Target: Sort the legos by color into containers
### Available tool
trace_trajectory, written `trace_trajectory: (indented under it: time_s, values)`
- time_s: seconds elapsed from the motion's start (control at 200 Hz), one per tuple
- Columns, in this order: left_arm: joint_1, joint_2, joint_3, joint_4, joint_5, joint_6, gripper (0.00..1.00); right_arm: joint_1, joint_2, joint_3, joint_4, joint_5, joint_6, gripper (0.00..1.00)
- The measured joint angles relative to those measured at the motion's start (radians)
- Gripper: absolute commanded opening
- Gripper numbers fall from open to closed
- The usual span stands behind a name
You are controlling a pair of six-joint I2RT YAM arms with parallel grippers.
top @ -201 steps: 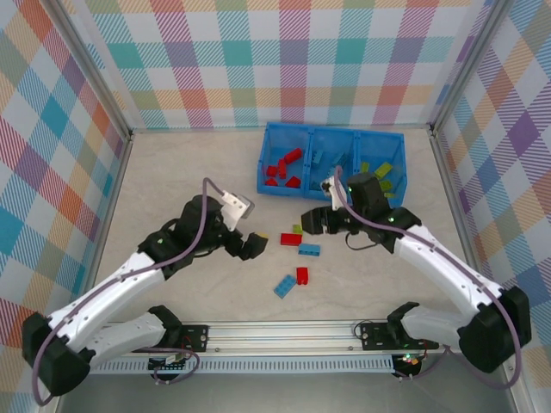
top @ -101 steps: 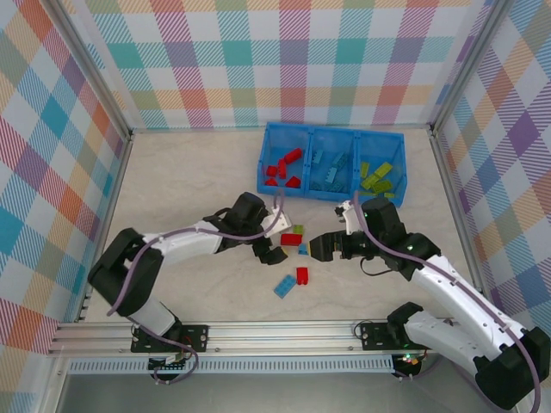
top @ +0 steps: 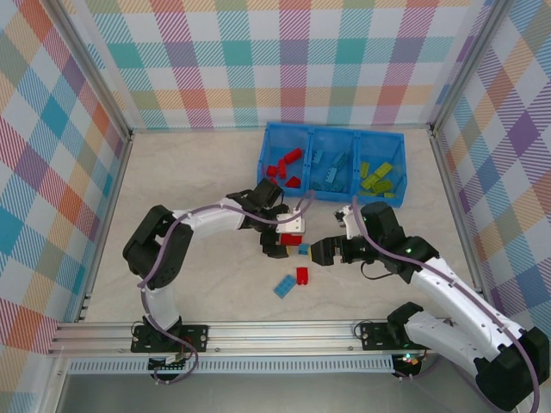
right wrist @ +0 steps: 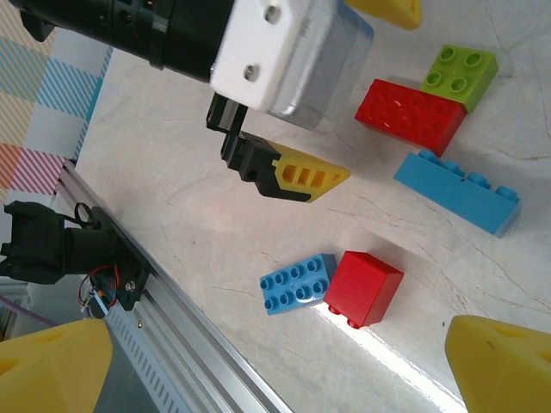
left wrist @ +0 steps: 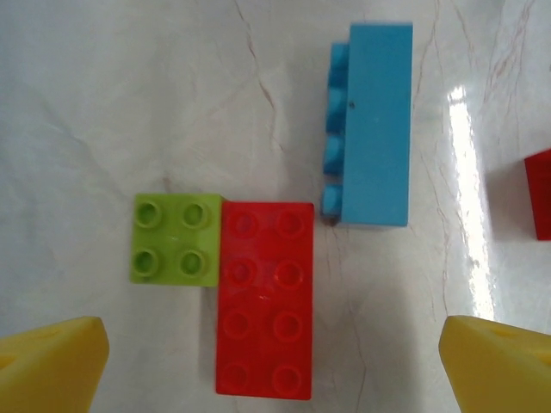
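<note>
Swung inward since a second ago, the left gripper point(left wrist: 274, 366) hovers wide-jawed over a glossy red eight-stud brick point(left wrist: 264, 299); a square lime brick point(left wrist: 175, 238) touches it at 10 o'clock. The right gripper point(right wrist: 280, 357) gapes wide too. From above, the blue plastic bin point(top: 331, 131) sits at 1 o'clock of them.

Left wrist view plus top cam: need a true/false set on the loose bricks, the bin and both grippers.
1. The green brick touches the long red brick. True.
2. The blue brick next to them sits studs up. False: it lies on its side, studs facing sideways.
3. The left gripper is shut on the long red brick. False: its jaws are open and nothing is held.
4. The left compartment of the bin holds red bricks. True.
5. The right gripper is open and empty. True.
</note>
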Motion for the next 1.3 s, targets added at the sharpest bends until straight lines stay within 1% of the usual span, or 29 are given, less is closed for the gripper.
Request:
trace_trajectory:
  time_s: [0.055,0.125,0.2,0.255,0.275,0.335,0.36,0.45,0.525,0.555,0.805,0.945,1.035,1.13,1.3]
  values:
    - [0.000,0.023,0.014,-0.029,-0.008,0.006,0.90,0.000,0.002,0.000,0.002,0.004,-0.006,1.00]
    - [-0.001,0.051,0.034,-0.058,-0.022,0.010,0.88,0.000,0.006,0.000,0.002,0.008,-0.015,1.00]
    - [-0.002,0.073,0.051,-0.083,-0.038,0.011,0.81,0.000,0.013,0.000,0.004,0.014,-0.021,1.00]
    - [-0.002,0.082,0.059,-0.094,-0.045,0.012,0.77,0.000,0.021,0.000,0.006,0.019,-0.022,1.00]
    - [-0.002,0.085,0.060,-0.097,-0.046,0.008,0.75,0.000,0.023,0.000,0.006,0.019,-0.022,1.00]
    - [-0.002,0.089,0.064,-0.103,-0.050,0.009,0.61,0.000,0.029,0.000,0.008,0.023,-0.025,1.00]
    - [-0.002,0.090,0.065,-0.105,-0.050,0.015,0.57,0.000,0.031,0.000,0.009,0.023,-0.025,1.00]
    - [-0.006,0.097,0.068,-0.106,-0.054,0.010,0.55,0.000,0.034,0.000,0.010,0.030,-0.025,1.00]
    - [-0.010,0.100,0.069,-0.104,-0.060,0.012,0.42,0.000,0.035,0.000,0.010,0.034,-0.026,1.00]
    - [-0.010,0.100,0.070,-0.104,-0.060,0.010,0.39,0.000,0.035,0.000,0.011,0.035,-0.025,1.00]
    - [-0.021,0.092,0.060,-0.087,-0.069,0.011,0.40,0.000,0.032,0.000,0.012,0.046,-0.025,1.00]
    - [-0.028,-0.004,-0.023,-0.038,-0.069,-0.019,0.40,0.000,0.015,0.000,0.012,0.049,-0.025,1.00]
    - [-0.027,-0.092,-0.061,0.005,-0.084,-0.077,0.39,0.000,-0.009,0.000,0.011,0.055,-0.024,1.00]
    - [-0.016,-0.156,-0.063,0.073,-0.113,-0.160,0.38,0.000,-0.043,0.000,0.012,0.075,-0.020,1.00]
    - [0.015,-0.174,-0.007,0.150,-0.194,-0.325,0.38,0.000,-0.092,-0.003,0.014,0.103,-0.011,1.00]
